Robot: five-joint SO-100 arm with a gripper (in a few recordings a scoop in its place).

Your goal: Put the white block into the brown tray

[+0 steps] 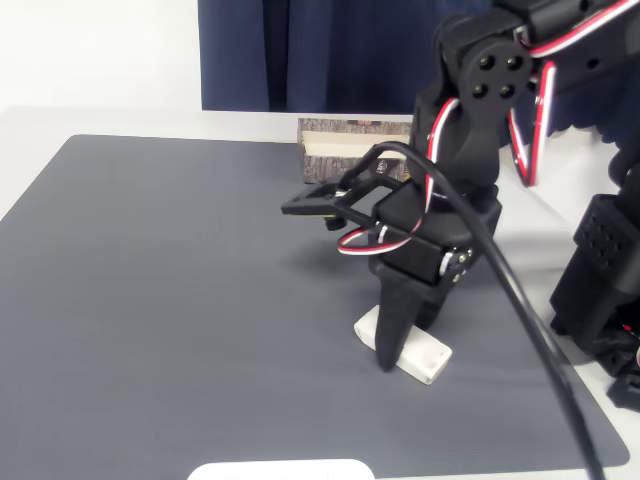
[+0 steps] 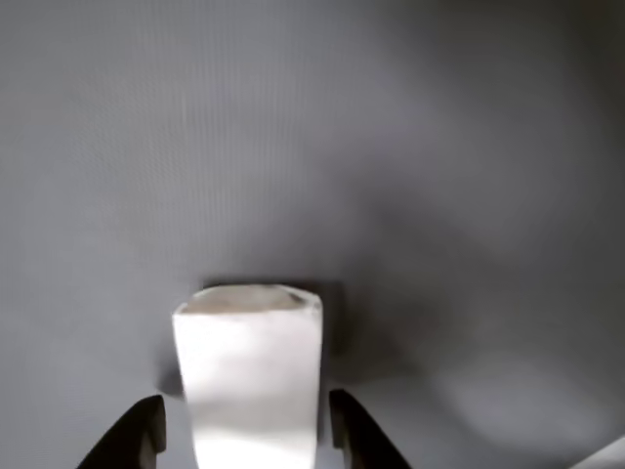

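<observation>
White block (image 2: 249, 376) flat on grey mat (image 1: 170, 300), between parted fingers (image 2: 137, 435) of gripper (image 2: 244, 430); contact unclear. Brown tray (image 1: 345, 150) behind arm.

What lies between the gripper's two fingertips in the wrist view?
The white block lies there, flat on the grey mat, with one dark fingertip on each side of it. The gripper straddles the block.

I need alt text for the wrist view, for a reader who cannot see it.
A white block lies on a grey mat, seen close from above, between the two dark fingertips of the gripper, one on each side of it.
</observation>
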